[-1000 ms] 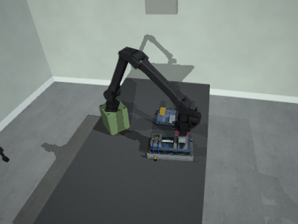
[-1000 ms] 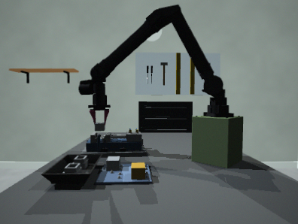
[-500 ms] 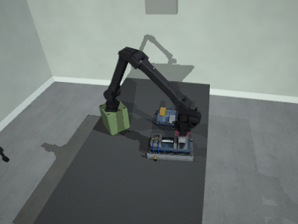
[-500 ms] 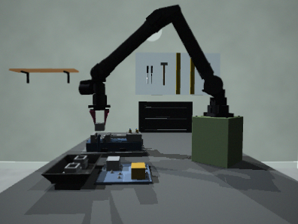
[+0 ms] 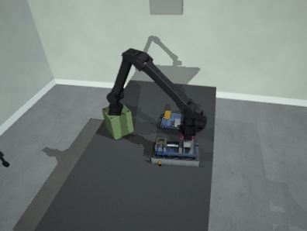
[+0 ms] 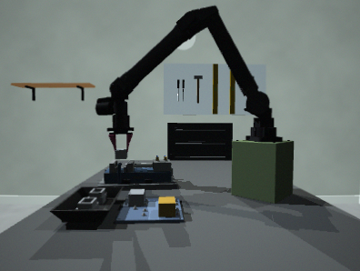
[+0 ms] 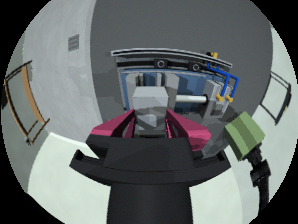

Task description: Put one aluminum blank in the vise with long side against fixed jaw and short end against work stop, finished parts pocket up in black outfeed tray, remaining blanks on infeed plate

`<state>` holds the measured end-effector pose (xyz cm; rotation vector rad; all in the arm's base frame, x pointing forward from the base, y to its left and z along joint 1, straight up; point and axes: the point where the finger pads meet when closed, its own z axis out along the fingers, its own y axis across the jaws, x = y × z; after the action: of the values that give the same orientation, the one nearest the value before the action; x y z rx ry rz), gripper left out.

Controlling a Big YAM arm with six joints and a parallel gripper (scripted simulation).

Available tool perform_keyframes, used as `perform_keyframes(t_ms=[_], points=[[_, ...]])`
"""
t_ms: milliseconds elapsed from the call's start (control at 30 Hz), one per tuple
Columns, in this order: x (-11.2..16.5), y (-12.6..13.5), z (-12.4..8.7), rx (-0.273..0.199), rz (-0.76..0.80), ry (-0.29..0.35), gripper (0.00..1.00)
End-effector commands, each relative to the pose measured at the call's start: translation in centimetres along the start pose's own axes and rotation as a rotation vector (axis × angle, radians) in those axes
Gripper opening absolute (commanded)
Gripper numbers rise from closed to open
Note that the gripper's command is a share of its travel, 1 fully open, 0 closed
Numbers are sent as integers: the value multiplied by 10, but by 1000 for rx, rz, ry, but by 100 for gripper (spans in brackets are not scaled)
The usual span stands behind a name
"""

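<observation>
My gripper (image 6: 120, 152) hangs just above one end of the open vise (image 6: 138, 173) and is shut on a plain gray aluminum blank (image 7: 149, 106), which it holds clear of the jaws. In the wrist view the vise (image 7: 176, 86) lies right below the blank, with its blue hoses at the right end. The black outfeed tray (image 6: 86, 209) holds two finished parts (image 6: 97, 193) with pockets up. The infeed plate (image 6: 150, 210) carries a gray blank (image 6: 136, 197) and a yellow brass blank (image 6: 166, 205). In the overhead view the gripper (image 5: 187, 141) is over the vise's right end.
The green arm pedestal (image 6: 262, 170) stands right of the vise. A black drawer cabinet (image 6: 200, 141) and a tool board (image 6: 214, 88) are at the back wall. The tray and the infeed plate sit side by side in front of the vise.
</observation>
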<state>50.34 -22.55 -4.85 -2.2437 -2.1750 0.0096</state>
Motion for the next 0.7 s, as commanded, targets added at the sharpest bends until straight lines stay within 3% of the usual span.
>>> perform_keyframes(t_ms=[0,300,667], points=[[-13,17,-22,-60,-1,-22,0],[-9,7,-14,-43,-1,-15,0],[-13,17,-21,-68,-1,-26,0]])
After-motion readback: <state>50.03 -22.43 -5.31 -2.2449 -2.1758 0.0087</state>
